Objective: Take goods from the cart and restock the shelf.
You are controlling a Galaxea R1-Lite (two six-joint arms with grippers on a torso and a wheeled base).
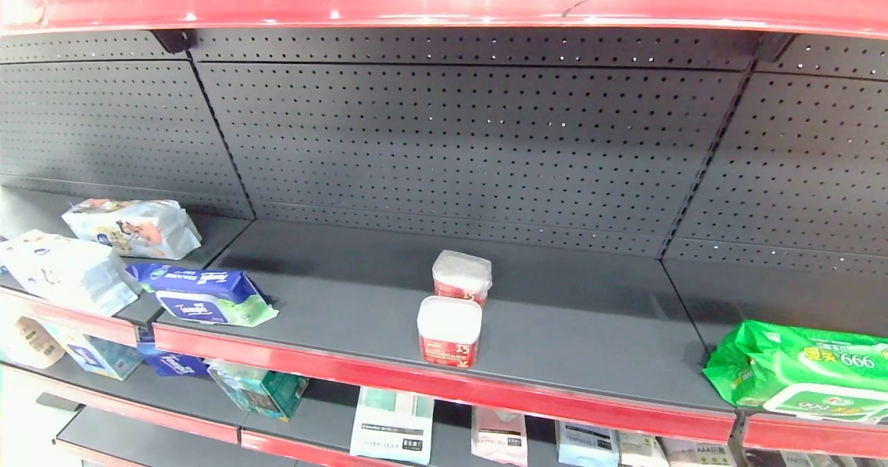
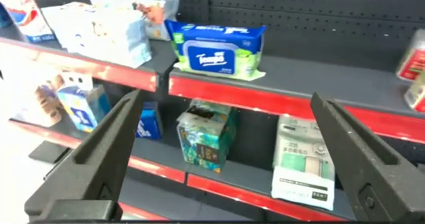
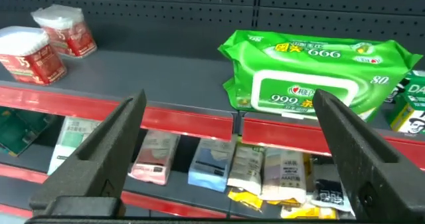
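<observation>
Presently both claws are hanging empty in front of the shelf [image 1: 569, 328]. The left claw [image 2: 226, 99] is holding its fingers spread wide with nothing between them, and the right claw [image 3: 230, 94] is doing the same.

Straight ahead of the left claw, a blue tissue pack [image 2: 218, 48] is lying at the front edge of the shelf, with two white packs [image 2: 99, 26] sitting farther off to that claw's left. Ahead of the right claw, a green wipes pack [image 3: 312, 64] is resting near the shelf lip. Two red-and-white tubs [image 1: 449, 329] are standing one behind the other, close together, to the right of the left claw's line and to the left of the right claw's. Below both claws, a lower shelf [image 1: 159, 446] is carrying assorted boxes and packets.

Judged by this layout, restocking is only partly done: a handful of goods are sitting on the shelf, while wide stretches of its grey deck are lying bare between them. With neither claw carrying anything, the next item is probably waiting to be fetched from the cart.
</observation>
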